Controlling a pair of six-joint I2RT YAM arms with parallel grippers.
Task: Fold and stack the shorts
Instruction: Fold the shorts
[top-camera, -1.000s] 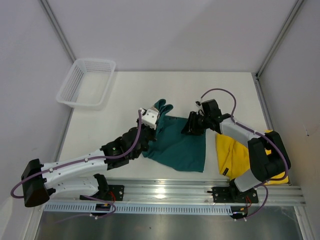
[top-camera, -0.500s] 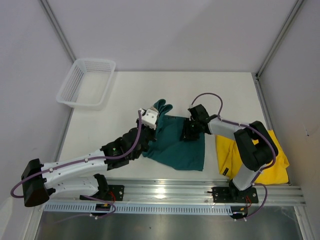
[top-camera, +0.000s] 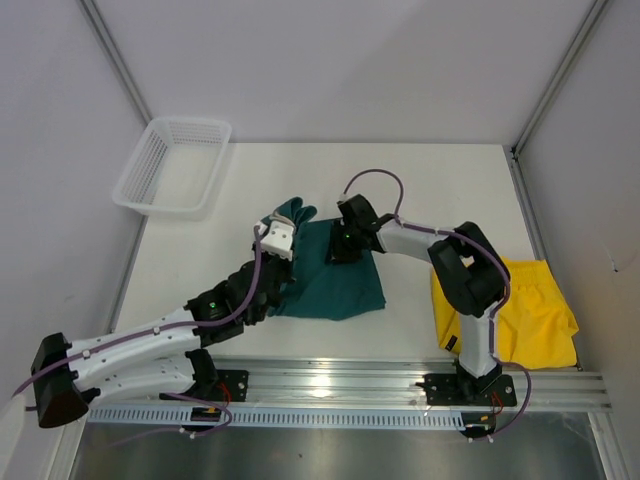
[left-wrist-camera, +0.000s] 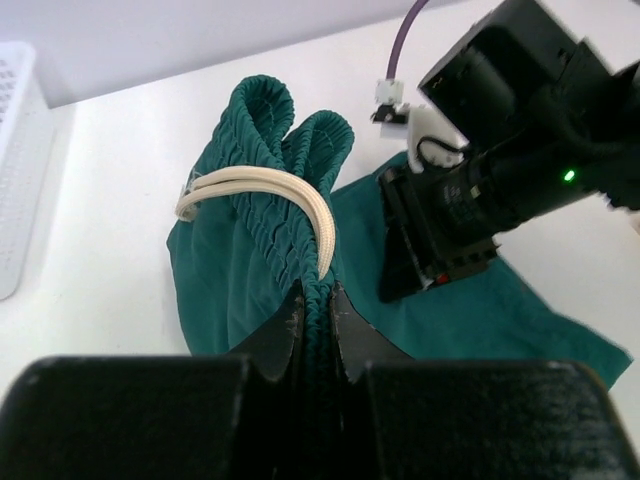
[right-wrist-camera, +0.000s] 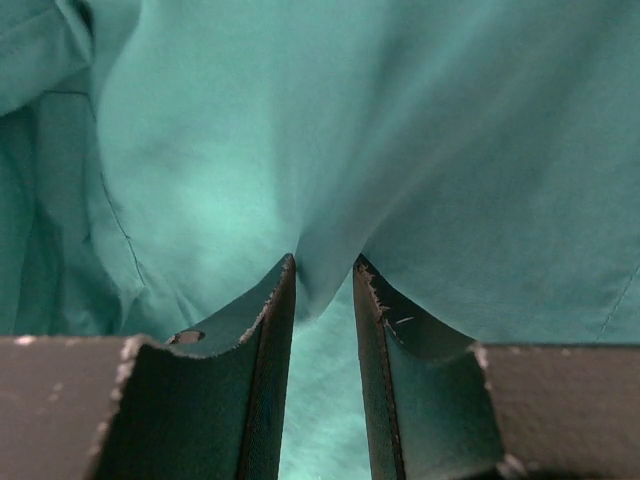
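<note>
From above: teal shorts (top-camera: 335, 285) spread on the desk (top-camera: 440, 180) a little left of centre, with the waistband end bunched and lifted at the far left corner. Left pincer (top-camera: 275, 238) closed on that bunched waistband. Right pincer (top-camera: 340, 245) down on the middle of the same cloth, just beside the left one; grip not readable from here. Yellow shorts (top-camera: 530, 315) crumpled at the near right of the desk, well apart from the teal pair and partly behind the right arm. White mesh basket (top-camera: 170, 165) at the far left corner, hanging partly over the desk edge.

From the left wrist: left pincer (left-wrist-camera: 316, 290) clamped tight on the gathered teal waistband, fingers almost meeting with the elastic squeezed between them. Pale drawstring (left-wrist-camera: 290, 195) looped across the ruffled folds just beyond the fingertips. Black body of the right pincer pressed onto the flat teal cloth just to the right.

From the right wrist: right pincer (right-wrist-camera: 323, 262) narrowed to a slim gap, with a raised ridge of teal fabric pinched between the two fingers. Nothing but teal cloth across the rest of the view.
</note>
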